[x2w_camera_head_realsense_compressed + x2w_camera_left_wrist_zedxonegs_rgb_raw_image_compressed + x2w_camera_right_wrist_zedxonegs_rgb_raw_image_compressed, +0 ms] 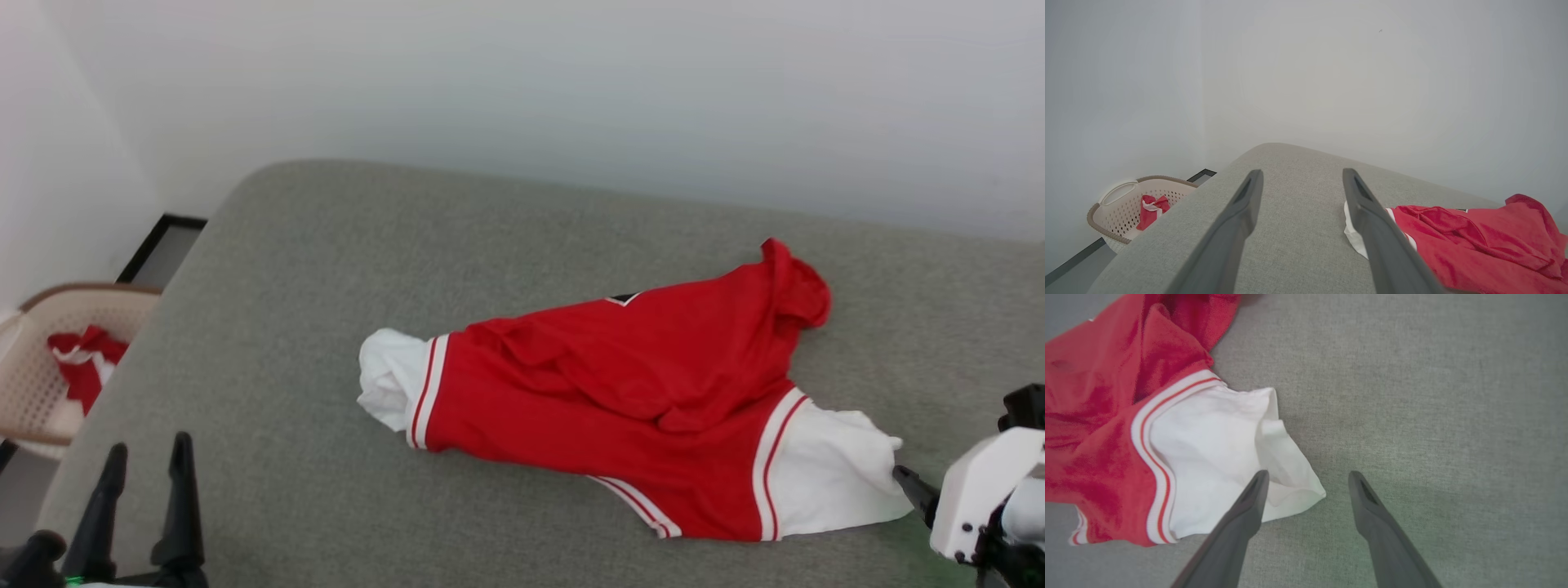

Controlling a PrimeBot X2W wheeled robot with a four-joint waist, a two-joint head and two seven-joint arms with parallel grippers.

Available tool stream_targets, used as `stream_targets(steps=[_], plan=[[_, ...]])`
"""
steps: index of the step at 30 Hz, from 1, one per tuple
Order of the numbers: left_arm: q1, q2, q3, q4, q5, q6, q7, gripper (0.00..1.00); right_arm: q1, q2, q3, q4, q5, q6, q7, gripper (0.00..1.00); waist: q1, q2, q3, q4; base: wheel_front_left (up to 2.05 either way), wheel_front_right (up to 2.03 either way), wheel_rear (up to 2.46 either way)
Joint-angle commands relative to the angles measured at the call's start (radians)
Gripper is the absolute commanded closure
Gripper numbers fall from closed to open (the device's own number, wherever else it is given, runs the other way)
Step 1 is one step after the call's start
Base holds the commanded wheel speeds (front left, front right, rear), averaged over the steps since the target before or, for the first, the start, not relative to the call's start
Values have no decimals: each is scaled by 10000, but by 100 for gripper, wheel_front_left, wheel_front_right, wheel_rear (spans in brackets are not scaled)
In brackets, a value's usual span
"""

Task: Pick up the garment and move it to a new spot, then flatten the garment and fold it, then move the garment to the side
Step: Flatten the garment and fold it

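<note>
grey fabric surface (326, 269), crumpled garment (620, 384), white wall (571, 90), basket (33, 359)

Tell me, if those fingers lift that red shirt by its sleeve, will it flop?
Probably flop: the garment lies crumpled in soft folds, so it would likely dangle from the white sleeve. It looks thin, so probably light. Pushed across the grey surface, it may bunch up.
</note>
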Motion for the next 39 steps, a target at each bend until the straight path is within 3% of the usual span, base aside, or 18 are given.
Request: stream_targets(steps=[1,7,8,9,10,18,29,39], plan=[[-121,-129,77,5,148,-107,5,0,-253,34,-58,219,8,1,41,0,0,-1,365,281,0,0,0],[-392,-689,348,144,599,-440,5,0,-990,113,12,1685,-121,1,387,0,0,-1,677,480,0,0,0],[-421,-763,396,167,664,-488,5,0,-1034,131,72,1942,-181,1,549,9,0,-1,696,496,0,0,0],[-443,-834,454,190,717,-525,5,0,-1070,146,76,2217,-260,1,692,76,0,-1,706,514,0,0,0],[-466,-891,508,217,761,-558,5,0,-1102,161,143,2427,-282,1,841,100,0,-1,713,523,0,0,0],[-485,-1380,905,159,959,-753,5,0,-1701,-105,278,2950,-340,-3,879,100,0,-1,781,407,0,0,0],[-549,-1619,970,94,1116,-849,5,0,-2248,-1573,513,2373,8,-6,1432,100,0,-1,871,166,0,0,0],[-690,-1605,714,82,1065,-850,4,0,-2540,-2593,-177,2792,-459,-6,1593,100,0,-1,1055,168,0,0,0]])
